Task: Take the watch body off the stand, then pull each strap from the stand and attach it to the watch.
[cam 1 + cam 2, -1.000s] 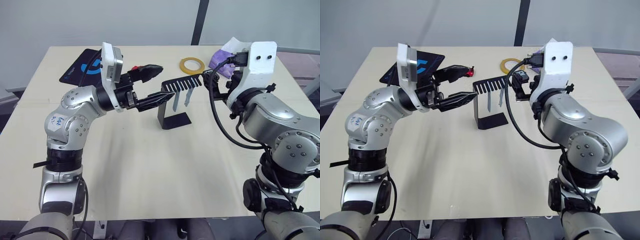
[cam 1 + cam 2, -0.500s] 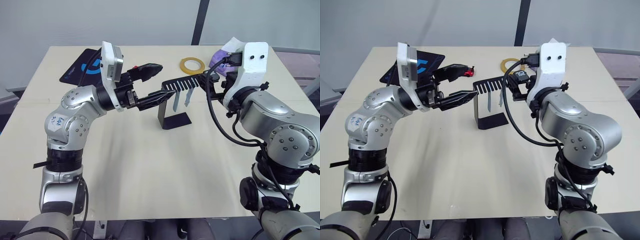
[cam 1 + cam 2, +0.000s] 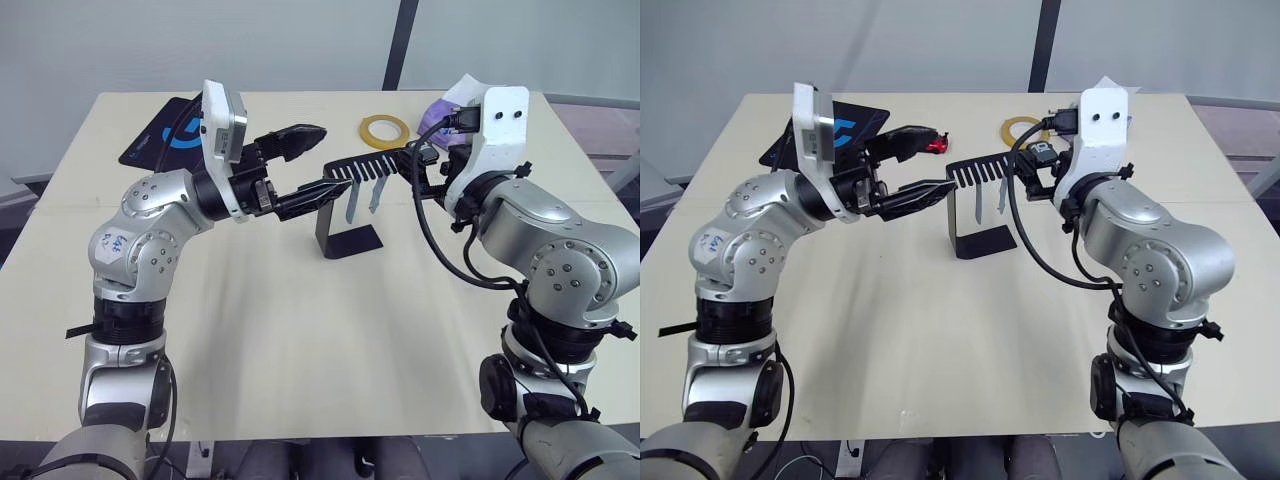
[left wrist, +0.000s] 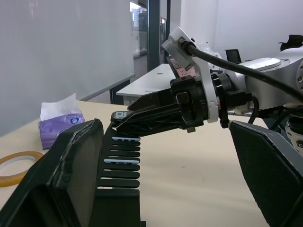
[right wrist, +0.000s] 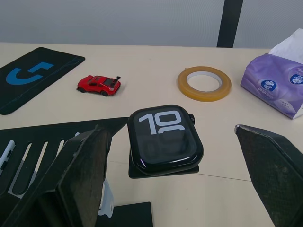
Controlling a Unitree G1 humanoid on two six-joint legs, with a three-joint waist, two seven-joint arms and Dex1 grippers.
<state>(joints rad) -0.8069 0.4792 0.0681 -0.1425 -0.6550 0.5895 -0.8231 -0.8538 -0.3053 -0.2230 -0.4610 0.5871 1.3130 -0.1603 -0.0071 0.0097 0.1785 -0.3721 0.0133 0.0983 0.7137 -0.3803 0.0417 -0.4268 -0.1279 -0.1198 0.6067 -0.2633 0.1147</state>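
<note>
1. The watch body [image 5: 164, 137] sits on the free end of the stand's [image 3: 347, 241] slotted top arm, screen up and showing light digits, not yet lifted off.
2. The right claw [image 5: 170, 156] is spread wide, one finger on either side of the watch body and touching neither; it looks lined up to close on the case, which would be the first step of the task.
3. The left claw [image 3: 315, 165] is also released and grasps nothing. Its lower finger lies just beside the near end of the slotted arm, its upper finger well above, seemingly placed to brace the stand while the other claw pulls.
4. Two pale straps [image 3: 362, 197] hang from slots in the comb, clear of the worktop [image 3: 300, 330], waiting their turn.
5. Behind the stand lie a red toy car [image 5: 99, 84], a roll of yellow tape [image 5: 204, 83], a purple tissue pack [image 5: 277, 84] and a black mouse pad [image 5: 33, 74], all well apart from the work.
</note>
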